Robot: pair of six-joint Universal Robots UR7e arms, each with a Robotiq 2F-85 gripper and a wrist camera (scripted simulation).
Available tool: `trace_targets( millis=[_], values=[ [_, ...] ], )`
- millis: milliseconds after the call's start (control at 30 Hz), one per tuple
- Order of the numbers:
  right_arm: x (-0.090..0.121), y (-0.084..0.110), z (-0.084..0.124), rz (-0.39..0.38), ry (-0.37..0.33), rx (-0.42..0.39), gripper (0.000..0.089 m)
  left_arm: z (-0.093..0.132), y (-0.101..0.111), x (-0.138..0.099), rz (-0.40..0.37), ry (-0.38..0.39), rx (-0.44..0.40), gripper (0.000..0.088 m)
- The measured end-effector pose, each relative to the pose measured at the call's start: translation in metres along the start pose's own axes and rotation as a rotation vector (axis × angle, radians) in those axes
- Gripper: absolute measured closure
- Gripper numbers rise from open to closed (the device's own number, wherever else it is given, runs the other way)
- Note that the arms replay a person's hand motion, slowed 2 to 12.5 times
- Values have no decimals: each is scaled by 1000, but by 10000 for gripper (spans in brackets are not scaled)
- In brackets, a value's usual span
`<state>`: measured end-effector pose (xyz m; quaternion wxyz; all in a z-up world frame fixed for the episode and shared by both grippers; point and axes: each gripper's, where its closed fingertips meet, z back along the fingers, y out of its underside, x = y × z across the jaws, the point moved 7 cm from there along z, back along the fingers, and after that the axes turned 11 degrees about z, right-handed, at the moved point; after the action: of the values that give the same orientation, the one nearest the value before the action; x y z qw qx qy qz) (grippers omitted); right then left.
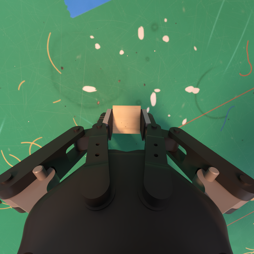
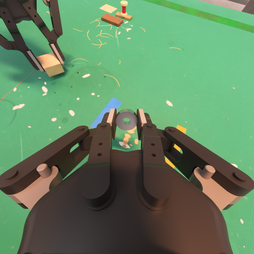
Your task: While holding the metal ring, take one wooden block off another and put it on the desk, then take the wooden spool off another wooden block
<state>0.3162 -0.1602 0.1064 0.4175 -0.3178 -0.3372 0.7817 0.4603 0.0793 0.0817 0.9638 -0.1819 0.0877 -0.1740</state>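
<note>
We have the right pincer closed on the metal ring, its pads pressing the ring's rim from either side so that the hole faces back towards the wrist camera. The ring hangs clear above the green worktop, just to the right of a strip of blue tape.

Our left pincer is closed on the pale wooden block, one pad flat against each side face. In the right wrist view that same block sits low at the left, its bottom edge touching or just off the worktop; we cannot tell which. We judge the first step to be almost done: the block still needs to be let go.

The relation that matters next is where the wooden spool lies. It stands upright, red-cored with pale ends, on a thin tan block at the far side of the worktop, with a darker brown block just beside it on the left and a flat pale square beyond. From the left pincer the spool lies farther off and to the right. Its long axis is vertical, so we expect a grasp across the red core from above, and the left arm is the free one to take it, since our right must keep the ring.
</note>
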Motion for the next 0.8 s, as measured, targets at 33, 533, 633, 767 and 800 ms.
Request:
trace_targets(
  millis=[33,533,633,767,800],
  values=[
    [0,0,0,0,0,-1,634,0,0,0,-4,3,1,544],
    [1,-1,-2,6,-7,-5,634,-4,9,-4,-82,30,54,544],
    [1,-1,-2,7,-7,-3,634,-3,9,-4,-97,26,54,544],
    [2,-1,-2,7,-7,-4,634,-2,10,-5,-112,16,45,544],
    [2,-1,-2,7,-7,-4,634,-1,10,-5,-114,11,44,544]
  ],
)
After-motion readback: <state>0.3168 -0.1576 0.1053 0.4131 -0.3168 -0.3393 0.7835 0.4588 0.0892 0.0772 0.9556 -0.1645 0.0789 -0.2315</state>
